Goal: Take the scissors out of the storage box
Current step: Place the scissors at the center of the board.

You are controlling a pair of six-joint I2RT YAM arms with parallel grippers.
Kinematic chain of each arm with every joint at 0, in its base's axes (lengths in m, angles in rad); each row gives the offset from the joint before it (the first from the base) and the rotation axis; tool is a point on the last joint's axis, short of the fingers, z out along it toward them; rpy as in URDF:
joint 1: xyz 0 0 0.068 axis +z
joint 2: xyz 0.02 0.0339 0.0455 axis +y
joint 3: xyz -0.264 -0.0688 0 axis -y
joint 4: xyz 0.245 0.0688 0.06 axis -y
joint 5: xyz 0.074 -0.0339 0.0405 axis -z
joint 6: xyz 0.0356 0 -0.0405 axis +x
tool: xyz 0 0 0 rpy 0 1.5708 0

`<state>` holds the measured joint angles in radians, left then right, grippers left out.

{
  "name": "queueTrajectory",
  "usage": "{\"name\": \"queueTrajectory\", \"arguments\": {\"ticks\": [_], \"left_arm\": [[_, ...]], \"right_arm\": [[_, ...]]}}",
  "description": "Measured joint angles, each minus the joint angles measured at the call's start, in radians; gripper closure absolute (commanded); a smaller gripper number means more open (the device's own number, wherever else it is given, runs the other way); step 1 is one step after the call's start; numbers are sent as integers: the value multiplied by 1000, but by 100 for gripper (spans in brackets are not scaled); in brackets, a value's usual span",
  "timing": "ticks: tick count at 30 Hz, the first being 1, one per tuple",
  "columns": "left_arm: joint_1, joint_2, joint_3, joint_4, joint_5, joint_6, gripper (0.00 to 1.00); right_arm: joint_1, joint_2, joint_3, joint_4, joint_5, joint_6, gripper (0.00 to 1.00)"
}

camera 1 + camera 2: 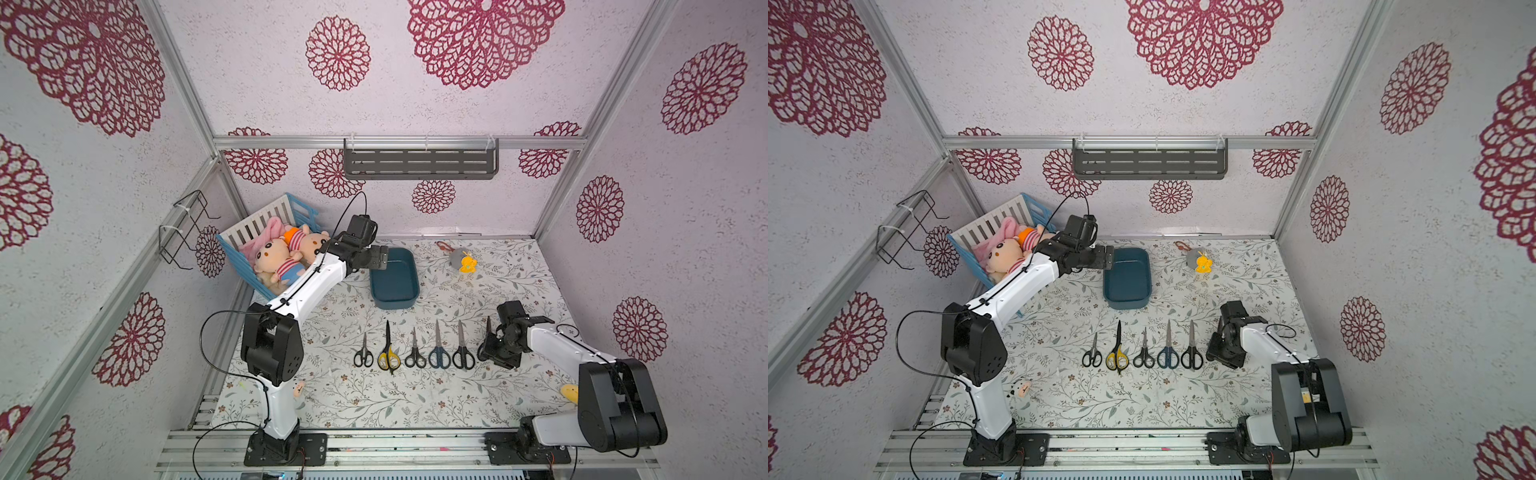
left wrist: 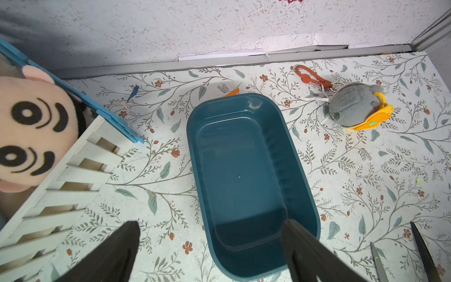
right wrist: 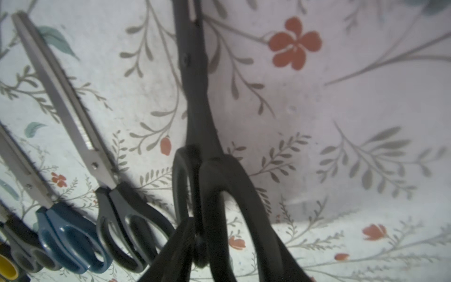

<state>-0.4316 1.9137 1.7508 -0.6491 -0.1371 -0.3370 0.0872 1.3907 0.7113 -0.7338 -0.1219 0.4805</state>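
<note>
Smooth, glossy teal plastic for the storage box (image 2: 280, 158) at frame centre. Bare brushed steel blades with matt black and blue plastic handles on the scissors (image 3: 63, 90), left of frame. Fuzzy cloth on the plush dolls (image 1: 272, 259). White slatted plastic on the crate (image 2: 80, 171). Matt floral-printed table covering (image 1: 415, 399).

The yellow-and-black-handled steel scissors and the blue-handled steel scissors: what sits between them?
One small black-handled steel pair lies between the yellow-and-black-handled scissors and the blue-handled scissors, blades pointing the same way; both top views show it.
</note>
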Motion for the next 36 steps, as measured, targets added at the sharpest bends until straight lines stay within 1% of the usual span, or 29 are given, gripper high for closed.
{"name": "queueTrajectory", "arguments": {"ticks": [5, 10, 13, 15, 17, 22, 28, 36], "left_arm": [[0, 0, 0, 0, 5, -5, 3], [0, 0, 0, 0, 9, -5, 3], [0, 0, 0, 0, 10, -5, 3], [1, 0, 0, -1, 12, -5, 3], [1, 0, 0, -1, 12, -5, 3], [2, 0, 0, -3, 14, -5, 3], [3, 0, 0, -9, 13, -5, 3], [3, 0, 0, -10, 13, -7, 3]], "right_arm": [[0, 0, 45, -40, 53, 0, 48], [-1, 0, 84, -48, 85, -1, 48], [-1, 0, 90, -50, 100, 0, 53], [-1, 0, 89, -47, 98, 2, 57], [-1, 0, 89, -34, 86, 2, 59], [7, 3, 85, 13, 49, 10, 60], [11, 22, 70, 42, 40, 10, 61], [15, 56, 35, 60, 36, 9, 66]]}}
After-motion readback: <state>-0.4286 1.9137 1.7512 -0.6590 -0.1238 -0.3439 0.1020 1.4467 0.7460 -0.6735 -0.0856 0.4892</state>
